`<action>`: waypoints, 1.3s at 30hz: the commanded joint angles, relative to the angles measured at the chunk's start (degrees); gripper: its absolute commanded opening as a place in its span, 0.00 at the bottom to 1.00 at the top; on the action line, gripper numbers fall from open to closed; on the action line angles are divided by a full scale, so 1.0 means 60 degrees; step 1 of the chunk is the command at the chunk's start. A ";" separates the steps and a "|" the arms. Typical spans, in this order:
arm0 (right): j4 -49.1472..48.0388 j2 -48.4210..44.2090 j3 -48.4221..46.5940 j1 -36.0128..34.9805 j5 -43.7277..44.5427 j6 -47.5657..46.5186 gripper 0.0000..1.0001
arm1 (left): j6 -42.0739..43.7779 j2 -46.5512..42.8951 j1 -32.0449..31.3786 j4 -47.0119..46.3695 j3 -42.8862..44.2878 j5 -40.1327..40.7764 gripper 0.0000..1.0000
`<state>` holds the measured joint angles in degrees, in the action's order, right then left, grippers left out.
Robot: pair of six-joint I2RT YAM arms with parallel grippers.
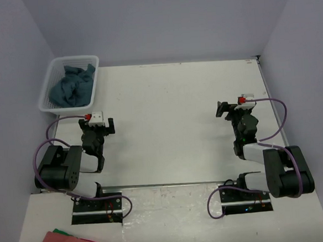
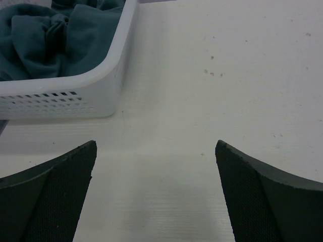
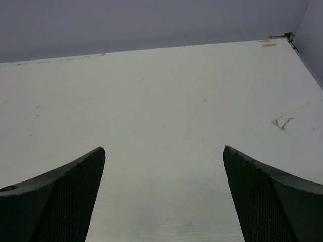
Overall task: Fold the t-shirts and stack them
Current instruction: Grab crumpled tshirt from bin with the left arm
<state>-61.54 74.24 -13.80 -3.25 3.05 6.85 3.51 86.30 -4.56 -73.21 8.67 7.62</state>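
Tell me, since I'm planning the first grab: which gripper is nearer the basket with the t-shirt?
The left gripper. It sits just in front of the white basket holding the crumpled teal t-shirt; the right gripper is across the table.

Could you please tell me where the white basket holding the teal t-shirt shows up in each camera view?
Top external: white basket at the table's far-left corner, teal t-shirt crumpled inside.
Left wrist: upper left, t-shirt visible inside.
Right wrist: not in view.
Shared landmark: the basket's slotted white wall.
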 commanded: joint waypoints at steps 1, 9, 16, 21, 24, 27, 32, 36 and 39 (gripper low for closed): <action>-0.0437 -0.0009 -0.0014 0.0043 0.0107 0.0001 0.99 | -0.0101 -0.0028 0.0071 -0.0601 0.0152 -0.0098 1.00; -0.0451 0.0020 -0.0014 0.0043 0.0092 0.0001 0.99 | -0.0116 -0.0028 0.0086 -0.0586 0.0182 -0.0098 1.00; 0.0250 -0.0769 -0.0058 -0.0059 -0.0231 -0.0306 0.99 | -0.0204 -0.0393 0.0071 -0.0733 -0.0023 0.0253 1.00; 0.2575 -0.2336 -0.0687 -0.0600 0.1012 -0.0322 0.99 | -0.0363 -0.2235 -0.0280 0.1547 0.0618 0.1652 1.00; 0.4022 -0.3449 -0.1314 -0.1127 0.2066 0.0130 0.99 | -0.1356 -0.3260 -0.0616 0.3289 0.1451 0.3379 1.00; 0.6995 -0.4388 -0.2745 -0.1392 0.1823 0.0965 0.99 | -0.2381 -0.4040 -0.1099 0.6130 0.2942 0.4803 1.00; 1.1028 -0.4799 -0.5109 -0.1597 0.0855 0.1992 0.99 | -0.3439 -0.4700 -0.2213 1.0584 0.5378 0.5950 1.00; 1.2759 -0.4712 -0.6384 -0.1613 0.0769 0.2270 0.66 | -0.3215 -0.5183 -0.2449 1.3707 0.7500 0.3333 1.00; 1.3068 -0.4959 -0.6518 -0.1496 0.0827 0.3641 0.71 | -0.3800 -0.5915 -0.2463 1.4017 0.7608 0.3339 1.00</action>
<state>6.44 45.17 -51.35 -12.71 9.23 21.37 -15.59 54.76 -19.03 -1.83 51.94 30.46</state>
